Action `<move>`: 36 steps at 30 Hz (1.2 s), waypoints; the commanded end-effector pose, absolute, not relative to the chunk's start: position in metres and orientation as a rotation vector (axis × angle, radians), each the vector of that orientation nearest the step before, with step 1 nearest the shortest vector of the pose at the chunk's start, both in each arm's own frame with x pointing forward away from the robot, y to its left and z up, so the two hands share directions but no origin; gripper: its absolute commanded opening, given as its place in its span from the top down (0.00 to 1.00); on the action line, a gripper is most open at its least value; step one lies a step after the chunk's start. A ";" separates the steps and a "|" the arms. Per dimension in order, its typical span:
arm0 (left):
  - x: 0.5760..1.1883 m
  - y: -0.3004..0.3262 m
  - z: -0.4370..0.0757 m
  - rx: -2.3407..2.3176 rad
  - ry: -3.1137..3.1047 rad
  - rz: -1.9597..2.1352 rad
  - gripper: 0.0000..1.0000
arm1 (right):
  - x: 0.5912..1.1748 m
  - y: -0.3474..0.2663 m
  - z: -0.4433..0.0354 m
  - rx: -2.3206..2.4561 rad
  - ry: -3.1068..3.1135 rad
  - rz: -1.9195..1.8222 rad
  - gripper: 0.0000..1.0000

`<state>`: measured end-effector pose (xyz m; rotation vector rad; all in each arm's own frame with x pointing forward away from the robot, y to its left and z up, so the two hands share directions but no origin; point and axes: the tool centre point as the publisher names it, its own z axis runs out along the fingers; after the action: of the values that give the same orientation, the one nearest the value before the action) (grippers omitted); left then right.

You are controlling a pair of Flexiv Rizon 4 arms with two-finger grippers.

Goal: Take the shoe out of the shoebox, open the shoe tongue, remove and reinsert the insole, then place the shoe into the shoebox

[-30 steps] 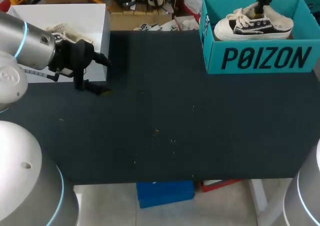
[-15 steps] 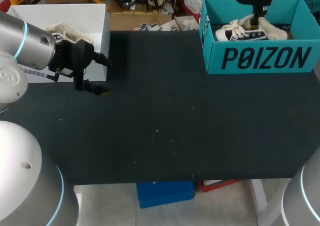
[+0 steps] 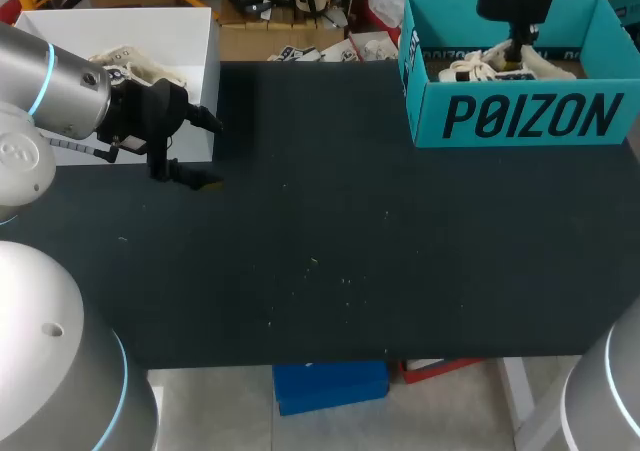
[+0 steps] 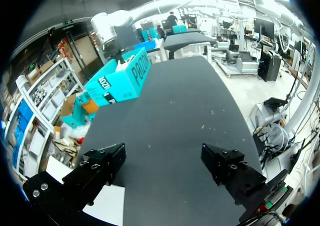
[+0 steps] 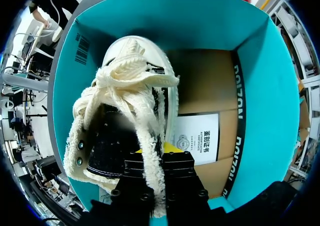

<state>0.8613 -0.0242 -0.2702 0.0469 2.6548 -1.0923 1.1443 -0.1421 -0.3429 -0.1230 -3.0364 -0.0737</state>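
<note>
Shoe [image 3: 492, 63] is sitting low inside the teal shoebox [image 3: 520, 119], directly under the right hand [image 3: 516, 43], which is reaching down into the box from above. Only the cream laces and part of the upper are showing over the box wall in the head view.

From the right wrist view: the right hand [image 5: 159, 158] is holding the shoe [image 5: 125, 100] with its fingers drawn narrow, pinching the frayed cream edge at the shoe's opening between them. A yellow tip is peeking out just ahead of the black finger blocks. The toe is pointing away from the hand, and the laces are lying loose over the dark upper. The shoe is resting beside one long wall of the shoebox [image 5: 200, 25]. A white card [image 5: 197, 136] is lying on the brown box floor just beside the shoe, on the other side.

Left hand [image 3: 203, 151] is hanging well apart from the shoebox, over the far end of the tabletop [image 3: 330, 251], just beside a white box [image 3: 190, 41]. In its wrist view the left hand [image 4: 165, 161] is standing wide, with only bare tabletop between the fingers; the shoebox [image 4: 120, 78] is showing far ahead.
</note>
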 end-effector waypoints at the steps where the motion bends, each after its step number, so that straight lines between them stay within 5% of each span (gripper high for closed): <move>1: 0.860 -0.025 -0.271 0.045 2.653 -1.087 0.00 | 1.154 -0.143 -0.347 -0.118 -3.018 -0.074 1.00; 12: 0.860 -0.025 -0.271 0.045 2.653 -1.087 0.00 | 1.155 -0.146 -0.363 -0.114 -2.982 -0.066 1.00; 14: 0.860 -0.025 -0.271 0.045 2.653 -1.087 0.00 | 1.156 -0.146 -0.365 -0.123 -2.977 -0.062 0.72; 15: 0.860 -0.025 -0.271 0.045 2.653 -1.087 0.00 | 1.156 -0.147 -0.366 -0.131 -2.973 -0.055 0.43; 16: 0.860 -0.025 -0.271 0.045 2.653 -1.087 0.00 | 1.156 -0.146 -0.366 -0.138 -2.968 -0.051 0.00; 28: 0.860 -0.025 -0.271 0.045 2.653 -1.087 0.00 | 1.149 -0.155 -0.340 -0.214 -2.985 0.024 0.02; 30: 0.860 -0.025 -0.271 0.045 2.653 -1.087 0.00 | 1.147 -0.158 -0.332 -0.227 -2.991 0.033 0.16; 32: 0.860 -0.025 -0.271 0.045 2.653 -1.087 0.00 | 1.144 -0.162 -0.324 -0.251 -2.998 0.059 0.51; 36: 0.860 -0.025 -0.271 0.045 2.653 -1.087 0.00 | 1.140 -0.166 -0.307 -0.268 -3.017 0.090 0.52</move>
<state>0.8613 -0.0242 -0.2702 0.0470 2.6548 -1.0923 1.1549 -0.1659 -0.3283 -0.2685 -2.9893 0.0750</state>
